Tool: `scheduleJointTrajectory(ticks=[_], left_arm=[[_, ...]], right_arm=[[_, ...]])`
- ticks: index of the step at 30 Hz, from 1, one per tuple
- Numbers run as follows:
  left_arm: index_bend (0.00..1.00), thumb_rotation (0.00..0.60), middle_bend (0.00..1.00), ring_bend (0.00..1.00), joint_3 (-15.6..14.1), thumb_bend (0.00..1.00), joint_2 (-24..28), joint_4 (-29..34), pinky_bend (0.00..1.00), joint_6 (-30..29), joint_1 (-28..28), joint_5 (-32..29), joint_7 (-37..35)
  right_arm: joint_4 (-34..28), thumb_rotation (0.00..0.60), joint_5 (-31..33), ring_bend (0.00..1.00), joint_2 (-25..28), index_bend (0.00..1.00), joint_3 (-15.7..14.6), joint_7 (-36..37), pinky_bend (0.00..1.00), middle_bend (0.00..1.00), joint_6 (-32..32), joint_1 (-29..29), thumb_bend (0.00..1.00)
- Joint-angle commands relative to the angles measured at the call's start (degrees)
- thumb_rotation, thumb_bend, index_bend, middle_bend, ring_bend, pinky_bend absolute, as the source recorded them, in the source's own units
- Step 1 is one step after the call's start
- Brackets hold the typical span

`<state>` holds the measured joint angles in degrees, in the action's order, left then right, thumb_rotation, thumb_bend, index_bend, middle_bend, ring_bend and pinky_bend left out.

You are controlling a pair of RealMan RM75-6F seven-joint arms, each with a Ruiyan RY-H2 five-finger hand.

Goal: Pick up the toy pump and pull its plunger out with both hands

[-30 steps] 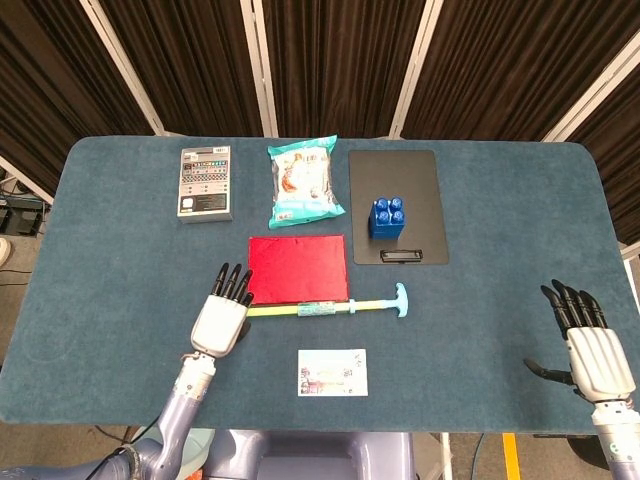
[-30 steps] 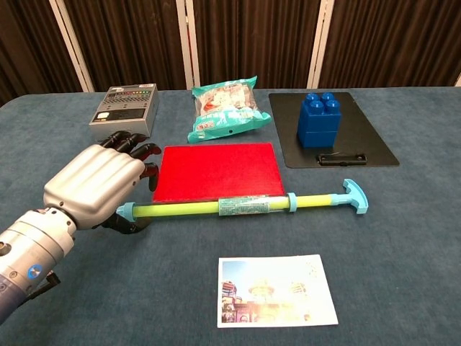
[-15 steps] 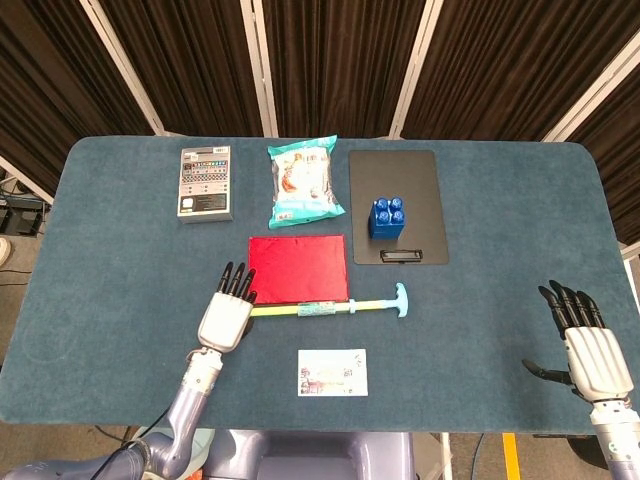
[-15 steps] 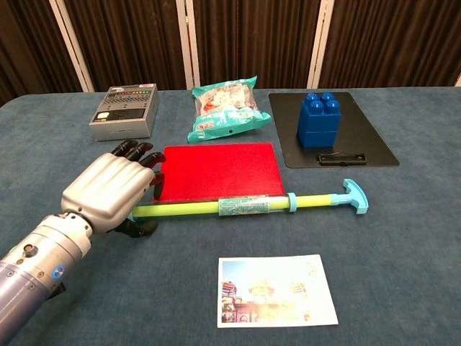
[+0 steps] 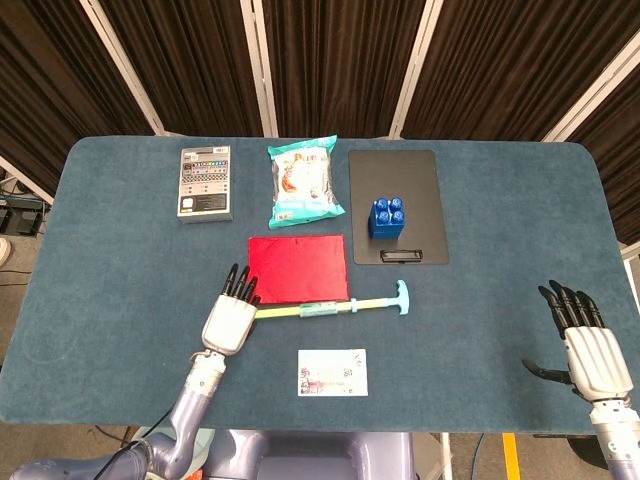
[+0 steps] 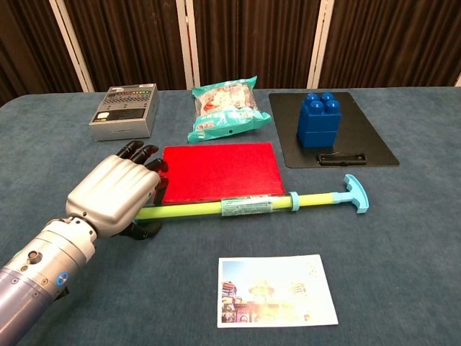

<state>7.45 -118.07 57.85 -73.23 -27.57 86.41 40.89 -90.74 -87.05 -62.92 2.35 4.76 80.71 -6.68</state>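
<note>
The left hand (image 6: 115,193) covers the toy pump (image 6: 252,205)'s near-left end; whether it grips, I cannot tell. The right hand (image 5: 590,352) hangs empty, fingers apart, at the surface (image 5: 500,300)'s right front corner.

Relative to the red book, the toy pump (image 5: 330,309) is laid just in front, the snack bag (image 5: 303,183) behind, the clipboard (image 5: 420,205) right.

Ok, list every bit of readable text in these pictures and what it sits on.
None reads clearly.
Snack bag: print too blurred.
Grey box: panel markings too small.
Pump label: too small.
Postcard: picture only, no legible words.
</note>
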Motion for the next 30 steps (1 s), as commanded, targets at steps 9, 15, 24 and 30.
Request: scheduleJointTrajectory(ticks=[9, 15, 24, 30], left_arm=[[0.70, 0.600, 0.27, 0.08, -2.3, 0.48, 1.9, 1.5, 0.01, -7.1, 1.9, 4.0, -3.8], [0.71, 0.600, 0.29, 0.10, -3.0, 0.48, 3.3, 1.8, 0.01, -9.4, 2.1, 5.9, -7.5], [0.71, 0.600, 0.30, 0.10, -4.4, 0.44, 4.3, 1.4, 0.01, -10.9, 0.9, 9.2, -13.7], [0.71, 0.600, 0.31, 0.10, -6.6, 0.44, 4.6, 3.6, 0.01, -11.7, 0.6, 11.4, -22.3]], right_arm=[[0.9, 0.600, -0.2, 0.00, -2.7, 0.01, -1.0, -3.7, 0.00, 0.00, -2.2, -0.8, 0.03], [3.5, 0.600, -1.9, 0.00, -9.3, 0.11, -1.3, -7.8, 0.00, 0.00, -0.9, -0.9, 0.11], [1.0, 0.600, -3.6, 0.00, -13.3, 0.17, 0.4, -10.2, 0.00, 0.00, -0.5, -3.2, 0.15], [-1.3, 0.600, -3.8, 0.00, -13.1, 0.20, 0.0, -9.9, 0.00, 0.00, -1.6, -3.8, 0.15]])
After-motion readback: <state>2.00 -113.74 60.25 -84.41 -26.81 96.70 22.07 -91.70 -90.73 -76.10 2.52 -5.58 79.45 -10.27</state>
